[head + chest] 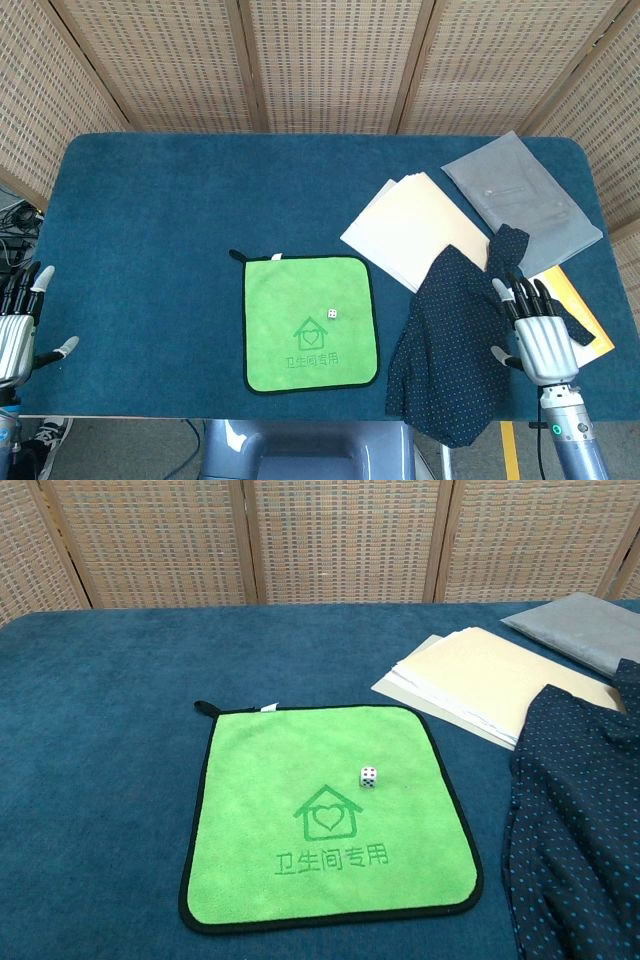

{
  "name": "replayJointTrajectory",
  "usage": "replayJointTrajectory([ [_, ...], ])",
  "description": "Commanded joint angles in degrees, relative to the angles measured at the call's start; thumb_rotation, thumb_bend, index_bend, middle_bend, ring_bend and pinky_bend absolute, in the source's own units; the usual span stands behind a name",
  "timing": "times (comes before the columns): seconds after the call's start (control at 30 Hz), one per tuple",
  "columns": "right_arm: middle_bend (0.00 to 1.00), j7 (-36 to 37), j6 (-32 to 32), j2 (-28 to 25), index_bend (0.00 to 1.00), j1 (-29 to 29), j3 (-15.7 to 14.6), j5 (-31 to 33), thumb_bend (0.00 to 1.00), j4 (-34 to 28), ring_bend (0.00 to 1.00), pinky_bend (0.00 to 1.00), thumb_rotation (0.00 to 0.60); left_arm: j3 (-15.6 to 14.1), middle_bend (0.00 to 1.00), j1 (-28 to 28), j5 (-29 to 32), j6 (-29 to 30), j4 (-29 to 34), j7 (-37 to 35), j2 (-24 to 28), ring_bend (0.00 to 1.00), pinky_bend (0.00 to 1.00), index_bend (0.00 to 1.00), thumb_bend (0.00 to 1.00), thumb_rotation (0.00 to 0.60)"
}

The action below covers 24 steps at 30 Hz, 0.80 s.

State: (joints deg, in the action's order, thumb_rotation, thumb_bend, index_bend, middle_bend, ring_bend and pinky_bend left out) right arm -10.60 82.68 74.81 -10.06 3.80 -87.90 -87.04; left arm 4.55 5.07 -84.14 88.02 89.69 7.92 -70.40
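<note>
The right robot hand (540, 335) is seen at the worktop's (150, 220) front right corner, palm down, fingers spread and holding nothing. It is placed just beside the right edge of a dark dotted cloth (452, 345), which is draped over the front edge of the worktop; whether the fingertips touch the cloth cannot be told. The cloth is overlapped onto a stack of cream paper (415, 228) behind it and onto an orange sheet (580, 305) to its right. A grey plastic bag (522, 198) is laid at the back right corner, just beside the paper.

The left robot hand (18, 325) is seen at the front left corner, at the worktop's left edge, fingers spread and holding nothing, well apart from everything else.

A green towel (310, 322) with a black border is laid flat near the middle of the front edge. A small white die (369, 776) is set on it, right of its centre, just above the printed house mark.
</note>
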Motion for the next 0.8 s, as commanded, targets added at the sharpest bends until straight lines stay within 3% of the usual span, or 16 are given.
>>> replayJointTrajectory([
  [0.03,0.00,0.0,0.0,0.0,0.00,0.0,0.0,-0.1,0.29,-0.1,0.00,0.00,0.600,0.0,0.00,0.0,0.1,-0.1,0.0,0.0,0.0,0.00,0.00,0.00,0.00,0.600],
  [0.8,0.00,0.9,-1.0,0.4,0.00,-1.2,1.0,0.3,0.29,-0.5,0.00,0.00,0.600,0.2,0.00,0.0,0.4,-0.1,0.1,-0.3,0.2,0.00,0.00,0.00,0.00,0.600],
])
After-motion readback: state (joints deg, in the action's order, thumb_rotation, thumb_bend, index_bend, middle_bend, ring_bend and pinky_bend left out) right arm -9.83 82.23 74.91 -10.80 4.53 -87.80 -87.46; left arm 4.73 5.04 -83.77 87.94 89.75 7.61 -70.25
